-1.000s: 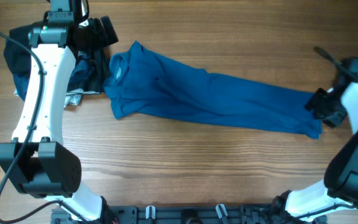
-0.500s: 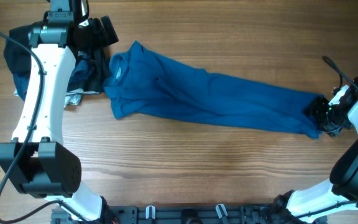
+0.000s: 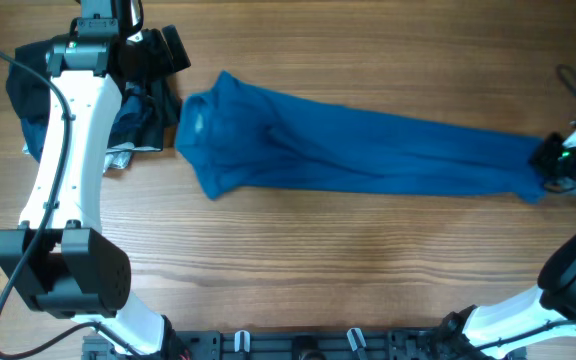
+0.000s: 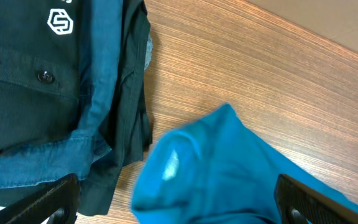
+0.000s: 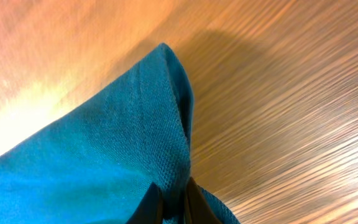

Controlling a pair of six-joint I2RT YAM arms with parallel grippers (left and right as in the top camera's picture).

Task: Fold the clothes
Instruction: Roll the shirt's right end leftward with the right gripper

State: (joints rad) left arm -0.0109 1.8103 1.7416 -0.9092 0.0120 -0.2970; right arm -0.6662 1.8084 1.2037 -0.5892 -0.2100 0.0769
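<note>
Blue polo shirt (image 3: 358, 150) stretched across table (image 3: 318, 260), right claw (image 5: 169, 205) pinching its hem end, left claw (image 4: 179, 202) spread over collar (image 4: 166, 165)

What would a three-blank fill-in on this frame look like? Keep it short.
The right gripper is ___ on one end of the blue polo shirt.
The left gripper, above the shirt's collar, is ___.
The black garment beside the collar bears a small ___ logo.
Missing words: shut; open; white.

At the upper left of the left wrist view, a white hexagonal logo (image 4: 60, 22), shaped like an S or G, stands on the black garment (image 4: 17, 68). No words or numbers can be read.
</note>
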